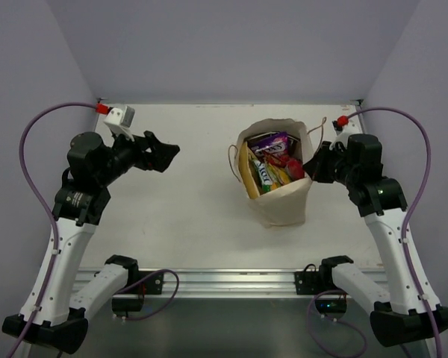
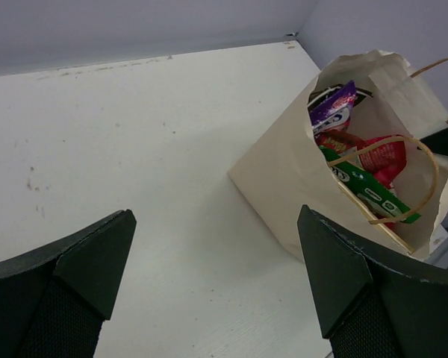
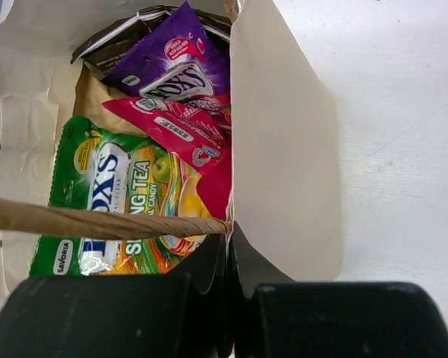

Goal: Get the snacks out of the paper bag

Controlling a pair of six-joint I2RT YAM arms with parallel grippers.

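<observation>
The cream paper bag stands open on the table, right of centre, with its brown cord handles hanging loose. Snacks fill it: a purple packet, a pink one, a green-yellow one and a dark pouch at the back. My right gripper is at the bag's right rim. In the right wrist view that gripper is shut on the bag's paper edge, right where a cord handle joins it. My left gripper hangs open above the table, left of the bag, with nothing between its fingers.
White tabletop with grey walls at the back and sides. A metal rail runs along the near edge between the arm bases. One cord handle arches over the bag's mouth.
</observation>
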